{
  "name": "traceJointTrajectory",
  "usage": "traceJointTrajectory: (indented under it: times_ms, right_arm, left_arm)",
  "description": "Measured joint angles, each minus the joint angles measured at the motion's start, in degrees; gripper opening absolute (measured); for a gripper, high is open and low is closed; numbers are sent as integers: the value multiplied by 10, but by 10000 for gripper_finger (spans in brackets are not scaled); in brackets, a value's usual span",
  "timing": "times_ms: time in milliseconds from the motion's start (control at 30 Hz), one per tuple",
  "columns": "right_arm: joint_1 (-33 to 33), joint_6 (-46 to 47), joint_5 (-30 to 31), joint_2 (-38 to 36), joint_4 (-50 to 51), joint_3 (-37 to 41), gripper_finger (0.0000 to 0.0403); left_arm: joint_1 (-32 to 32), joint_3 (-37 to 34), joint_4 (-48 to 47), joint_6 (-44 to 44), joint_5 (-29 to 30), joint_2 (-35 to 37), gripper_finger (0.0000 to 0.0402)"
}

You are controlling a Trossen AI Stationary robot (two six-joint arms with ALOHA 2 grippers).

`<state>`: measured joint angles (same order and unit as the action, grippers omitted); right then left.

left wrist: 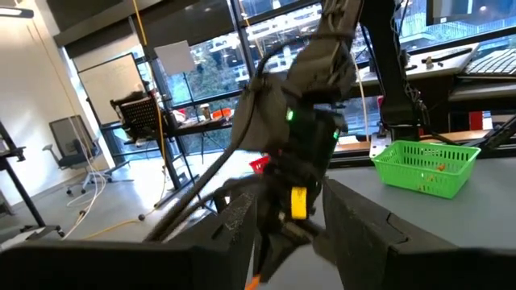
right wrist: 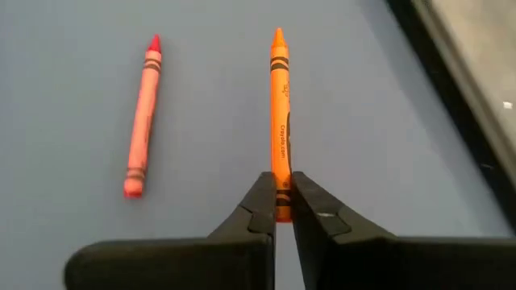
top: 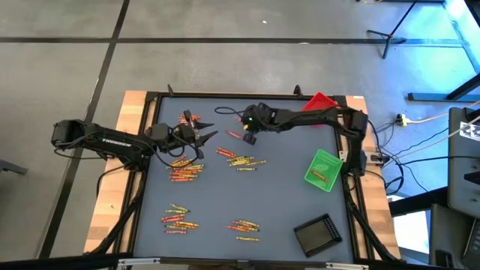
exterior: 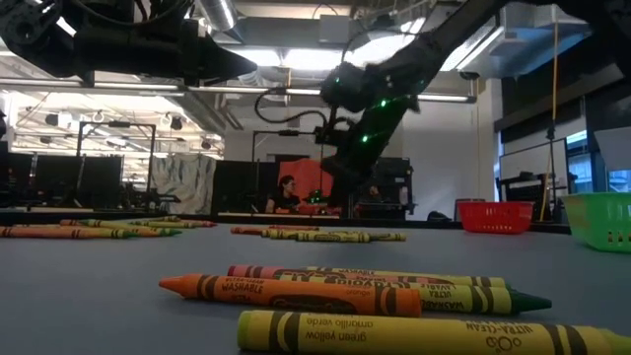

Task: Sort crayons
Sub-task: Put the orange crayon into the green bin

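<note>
The right gripper (right wrist: 282, 211) has its fingers pinched tight on the blunt end of an orange crayon (right wrist: 279, 105) near the table's far edge, a light, stiff, waxy stick likely to pivot when held so near its end.

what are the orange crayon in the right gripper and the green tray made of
Orange crayon: looks like wax in a matte paper wrapper, going by the black bands, printed text and bare tip. The right gripper is shut on it.
Green tray: probably moulded plastic, slightly glossy, with slotted lattice walls.
</note>
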<state>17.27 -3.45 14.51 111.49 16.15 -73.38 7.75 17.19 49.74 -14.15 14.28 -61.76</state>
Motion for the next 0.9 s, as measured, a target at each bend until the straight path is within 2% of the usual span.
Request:
traceJointTrajectory:
  times_ms: [233, 500, 733, 900]
  right_arm:
    - [-33, 8, 51, -75, 112, 0, 21]
    - [-95, 69, 104, -165, 273, 0, 21]
    - [-153, 185, 184, -233, 439, 0, 21]
    - [-205, 289, 213, -277, 538, 0, 21]
  left_arm:
    - [0, 0, -2, 0, 0, 0, 127]
    - [0, 0, -8, 0, 0, 0, 127]
    - [0, 0, -8, 1, 0, 0, 127]
    - [0, 0, -8, 1, 0, 0, 127]
